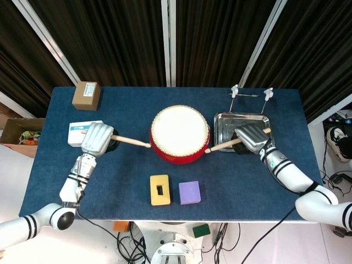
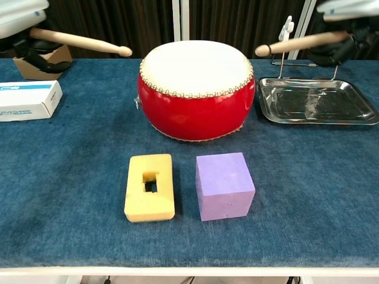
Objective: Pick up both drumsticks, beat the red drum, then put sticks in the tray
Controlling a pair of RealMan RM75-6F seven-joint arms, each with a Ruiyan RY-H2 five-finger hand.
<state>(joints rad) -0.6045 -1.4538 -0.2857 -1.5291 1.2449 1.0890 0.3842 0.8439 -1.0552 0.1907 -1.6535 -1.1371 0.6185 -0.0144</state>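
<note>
Left hand [image 1: 97, 137] grips one drumstick [image 1: 127, 141], its tip left of the red drum [image 1: 180, 133]; right hand [image 1: 251, 137] grips the other drumstick [image 1: 231, 143], tip at the drum's right side, hand above the steel tray [image 2: 317, 100]. Both tips are raised beside the drumhead. Step in hand: beating. The next move probably calls for bringing both tips down onto the white drumhead.

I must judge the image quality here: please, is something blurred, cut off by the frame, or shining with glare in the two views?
Head view: sharp and evenly lit; the metal tray shows pale reflections, and both drumsticks look crisp. Chest view: the left hand and right hand are cut by the top edge; the tray reflects the dark curtain; the drum has a soft sheen.
</note>
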